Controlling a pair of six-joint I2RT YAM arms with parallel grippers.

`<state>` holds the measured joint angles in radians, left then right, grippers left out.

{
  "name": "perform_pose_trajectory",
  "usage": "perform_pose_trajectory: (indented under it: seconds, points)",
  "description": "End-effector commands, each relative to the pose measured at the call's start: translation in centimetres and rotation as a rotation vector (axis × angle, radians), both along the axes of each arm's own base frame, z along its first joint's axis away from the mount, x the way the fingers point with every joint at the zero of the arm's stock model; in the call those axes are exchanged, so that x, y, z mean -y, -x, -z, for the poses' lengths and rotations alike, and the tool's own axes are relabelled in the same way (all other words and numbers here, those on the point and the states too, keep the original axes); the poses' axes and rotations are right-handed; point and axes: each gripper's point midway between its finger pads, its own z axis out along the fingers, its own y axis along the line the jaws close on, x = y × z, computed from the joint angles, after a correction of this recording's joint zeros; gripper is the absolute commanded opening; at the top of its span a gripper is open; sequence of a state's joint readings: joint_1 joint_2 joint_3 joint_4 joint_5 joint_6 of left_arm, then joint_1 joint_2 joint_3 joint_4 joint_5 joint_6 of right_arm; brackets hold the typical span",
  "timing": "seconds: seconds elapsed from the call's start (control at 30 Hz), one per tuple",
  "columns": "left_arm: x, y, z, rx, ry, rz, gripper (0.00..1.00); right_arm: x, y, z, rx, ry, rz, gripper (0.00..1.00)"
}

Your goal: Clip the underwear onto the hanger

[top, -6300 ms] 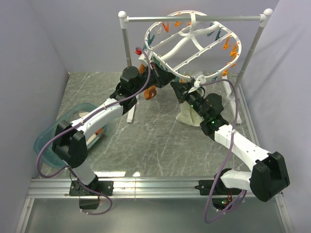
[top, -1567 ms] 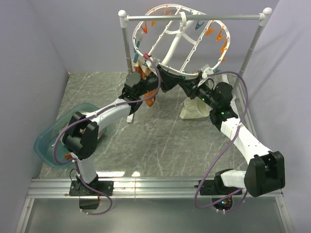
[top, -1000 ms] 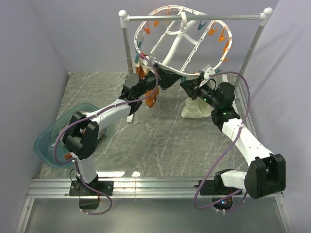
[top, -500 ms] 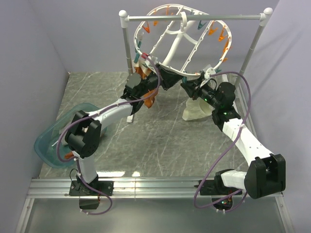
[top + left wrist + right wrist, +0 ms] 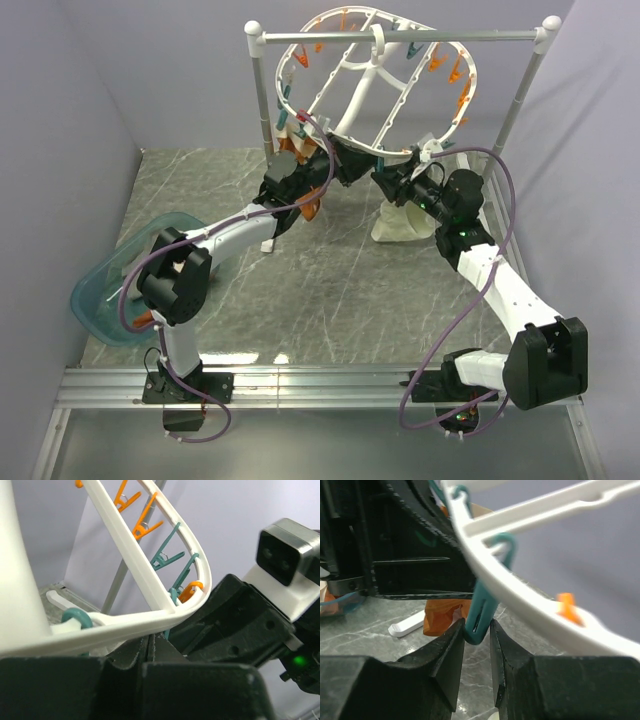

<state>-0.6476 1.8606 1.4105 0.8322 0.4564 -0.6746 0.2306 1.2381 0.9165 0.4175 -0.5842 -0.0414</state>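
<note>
The white oval hanger (image 5: 352,100) hangs tilted from the rail, with orange and teal clips round its rim. My left gripper (image 5: 338,160) is at the hanger's lower rim. In the left wrist view its jaws (image 5: 150,641) are shut, with the tips right under the white rim (image 5: 125,625). My right gripper (image 5: 383,178) is just to the right of it, partly open around a teal clip (image 5: 481,611) that hangs from the rim (image 5: 520,587). The cream underwear (image 5: 398,226) lies on the table under my right arm, held by neither gripper.
The white rail stand (image 5: 400,38) carries the hanger, with posts at left and right. An orange-brown garment (image 5: 312,200) hangs by the left post and shows in the right wrist view (image 5: 440,615). A teal tub (image 5: 100,300) sits at the left wall.
Since 6.3 s ago the hanger has swung left and tilted steeper, and both grippers have stayed at its lower rim. Over the last second there are only small shifts of the left arm.
</note>
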Motion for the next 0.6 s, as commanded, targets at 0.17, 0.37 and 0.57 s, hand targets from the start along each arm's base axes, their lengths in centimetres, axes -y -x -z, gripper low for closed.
perform_pose_trajectory:
  seconds: [0.17, 0.37, 0.57]
  points:
    - [-0.6, -0.7, -1.3, -0.047, 0.012, -0.045, 0.00, -1.1, 0.5, -4.2, 0.120, -0.033, -0.023, 0.35]
    - [-0.6, -0.3, -0.7, -0.059, -0.005, -0.047, 0.00, -0.9, -0.1, -4.7, 0.121, -0.057, 0.005, 0.37]
    - [-0.6, -0.2, -0.3, -0.042, -0.016, -0.063, 0.00, -1.1, -0.2, -5.0, 0.115, -0.072, 0.005, 0.44]
